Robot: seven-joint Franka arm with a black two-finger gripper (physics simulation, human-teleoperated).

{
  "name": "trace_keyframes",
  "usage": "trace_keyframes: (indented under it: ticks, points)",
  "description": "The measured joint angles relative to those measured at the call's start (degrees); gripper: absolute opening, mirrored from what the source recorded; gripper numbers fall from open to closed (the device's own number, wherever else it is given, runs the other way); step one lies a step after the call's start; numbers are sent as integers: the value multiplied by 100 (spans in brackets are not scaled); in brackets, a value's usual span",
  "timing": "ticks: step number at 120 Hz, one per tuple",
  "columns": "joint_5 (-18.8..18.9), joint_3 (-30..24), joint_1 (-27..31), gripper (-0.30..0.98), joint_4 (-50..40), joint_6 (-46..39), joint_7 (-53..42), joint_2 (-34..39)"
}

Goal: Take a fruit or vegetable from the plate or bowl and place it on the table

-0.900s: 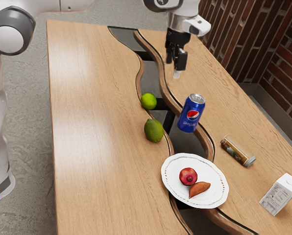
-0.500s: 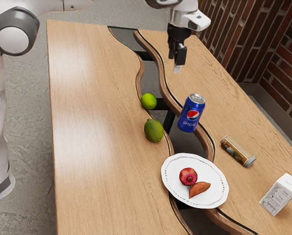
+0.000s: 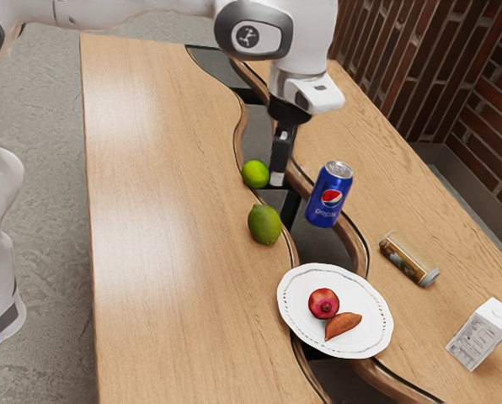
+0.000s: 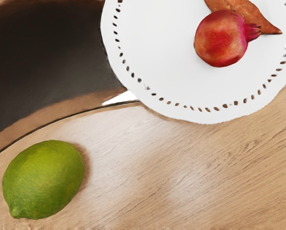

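Note:
In the exterior view my gripper (image 3: pixel 278 175) hangs over the dark channel, beside the small lime and on the far side of the larger green fruit from the plate. The white plate (image 3: pixel 300 313) holds a red pomegranate (image 3: pixel 323 303) and an orange-brown sweet potato (image 3: pixel 344 325), lying close together. From the wrist camera, the pomegranate (image 4: pixel 220 39) and part of the sweet potato (image 4: pixel 258 18) are visible on the plate (image 4: pixel 152 52). Neither is at the gripper.
A small lime (image 3: pixel 255 174) and a larger green lime-like fruit (image 3: pixel 264 225) sit on the wooden table (image 3: pixel 167 252). An upright Pepsi can (image 3: pixel 328 195) stands near the gripper. A lying can (image 3: pixel 408 259) and a white carton (image 3: pixel 483 334) are to the right of the plate in the exterior view.
My hand has swung toward the exterior view's lower left, to beside the small lime, and turned. The arm has shifted with it; the plate, fruits, cans and carton have not moved.

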State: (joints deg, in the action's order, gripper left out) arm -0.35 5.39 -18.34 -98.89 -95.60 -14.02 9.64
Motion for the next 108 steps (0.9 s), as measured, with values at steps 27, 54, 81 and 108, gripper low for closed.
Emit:
trace_keyframes:
  ticks: [27,54,81,108]
  points:
    - [-28,-43,-78,69,-579,-587,-102,-316]
    - [-222,-65,-405,69,-531,-1251,-172,-1057]
    - [-312,-71,-670,69,32,-1557,-221,-1790]
    - [-288,-68,-628,69,351,-1626,-255,-2249]
